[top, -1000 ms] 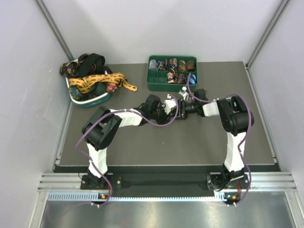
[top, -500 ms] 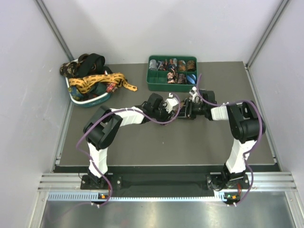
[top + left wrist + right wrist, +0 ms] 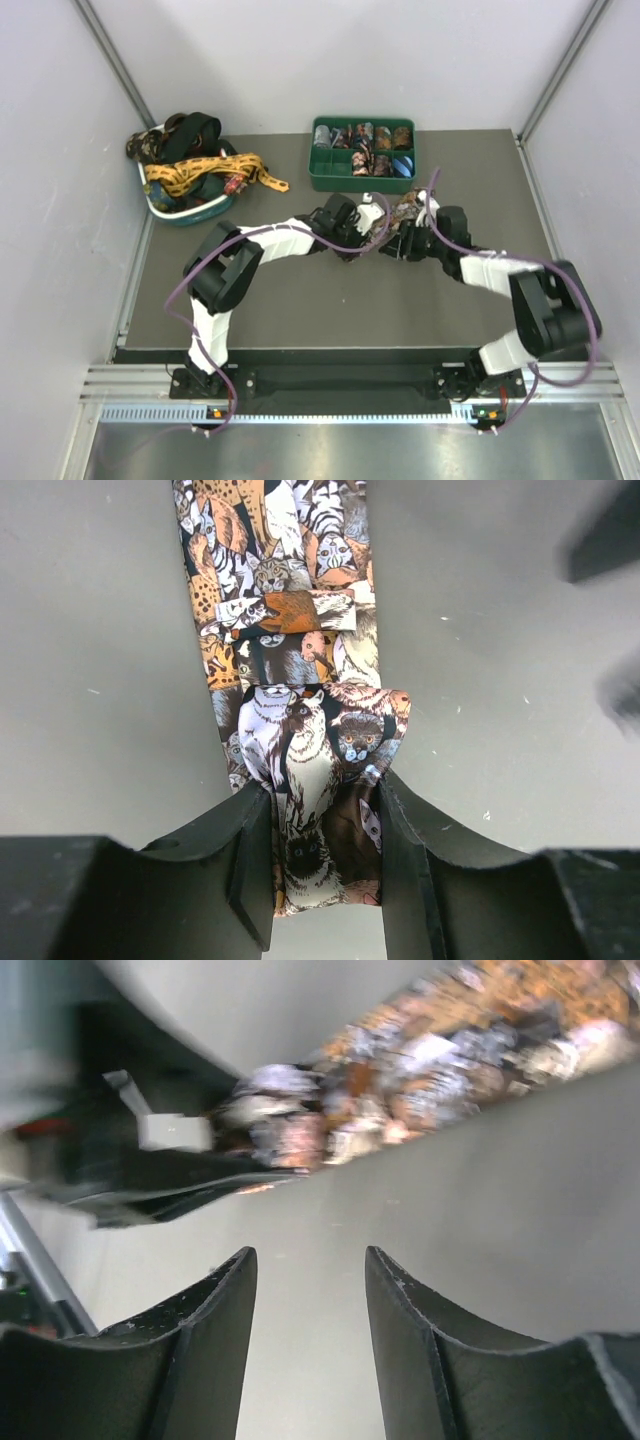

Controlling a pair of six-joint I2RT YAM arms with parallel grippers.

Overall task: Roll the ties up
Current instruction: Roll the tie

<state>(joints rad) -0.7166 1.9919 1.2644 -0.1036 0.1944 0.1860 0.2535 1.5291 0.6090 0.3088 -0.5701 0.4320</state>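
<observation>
Cat-print tie (image 3: 300,710) lies flat along the middle of the bench (image 3: 90,680), its near end folded into a short, soft roll. Left gripper (image 3: 325,825): jaws pinched on that roll, one on each side edge. Right gripper (image 3: 308,1290): jaws apart, nothing between them, over bare bench just beside the strip; this view is blurred.

Handling, judged: light, limp fabric, smooth-faced and probably slippery. It has no stiffness of its own, so the roll would likely slacken if released. Not fragile. Best hold is across the roll's width, pressing the layers together, with the other jaws steadying the flat strip close ahead.

Looks: crowded cats in orange, brown, white and grey. A loop band (image 3: 290,610) crosses the strip. Finished rolls (image 3: 365,135) sit in the green tray (image 3: 330,182). Loose ties (image 3: 205,165) are heaped in a tub (image 3: 185,215) at far left.
</observation>
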